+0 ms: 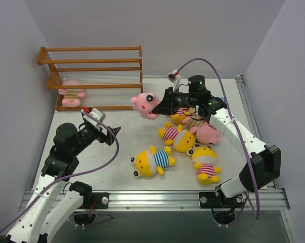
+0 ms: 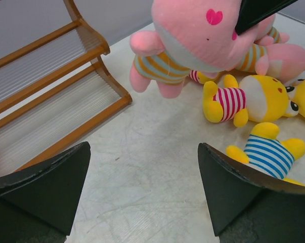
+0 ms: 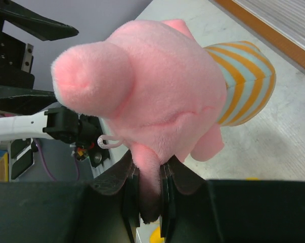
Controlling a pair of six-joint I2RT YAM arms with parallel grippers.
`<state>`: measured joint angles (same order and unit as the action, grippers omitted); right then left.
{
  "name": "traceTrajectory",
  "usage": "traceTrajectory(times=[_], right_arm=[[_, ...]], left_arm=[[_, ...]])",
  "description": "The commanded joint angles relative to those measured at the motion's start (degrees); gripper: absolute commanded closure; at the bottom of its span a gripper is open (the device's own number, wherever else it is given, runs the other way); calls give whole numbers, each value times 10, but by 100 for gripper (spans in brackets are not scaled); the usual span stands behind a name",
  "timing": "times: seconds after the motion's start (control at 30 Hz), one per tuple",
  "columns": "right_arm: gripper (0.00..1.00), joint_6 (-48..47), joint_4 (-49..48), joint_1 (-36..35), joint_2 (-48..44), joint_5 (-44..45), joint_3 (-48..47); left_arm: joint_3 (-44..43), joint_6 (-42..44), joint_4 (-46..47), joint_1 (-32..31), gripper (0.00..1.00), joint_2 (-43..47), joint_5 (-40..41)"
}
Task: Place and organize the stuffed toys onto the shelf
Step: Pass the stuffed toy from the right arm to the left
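Right claw (image 3: 148,195) pinches pink toy (image 3: 157,86), red heart (image 2: 214,16) on cheek.

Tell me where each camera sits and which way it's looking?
Top external: above and behind the robot, facing down at the table, the shelf and the toys; the left arm and right arm both show.
Left wrist: on the left arm, facing forward over the table, past its open left gripper.
Right wrist: on the right arm, close on the pink toy pinched in the right gripper.
Shared: all three see that pink toy and the shelf.
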<state>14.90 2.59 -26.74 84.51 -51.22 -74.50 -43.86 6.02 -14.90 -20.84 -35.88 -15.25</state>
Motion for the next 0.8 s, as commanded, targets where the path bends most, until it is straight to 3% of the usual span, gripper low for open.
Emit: traceTrajectory(times=[0.0,0.37,0.77], right_arm=[[100,13,-43,-7,-16,-63,-4],[100,-65,22,-84,19,-35,-33],[100,-65,8,-126,44,-35,-48]], left_arm=[[1,5,50,-6,5,-8,-56],[-10,-76,108,-6,5,-64,-156],[-6,-97,112,-6,4,-82,-170]])
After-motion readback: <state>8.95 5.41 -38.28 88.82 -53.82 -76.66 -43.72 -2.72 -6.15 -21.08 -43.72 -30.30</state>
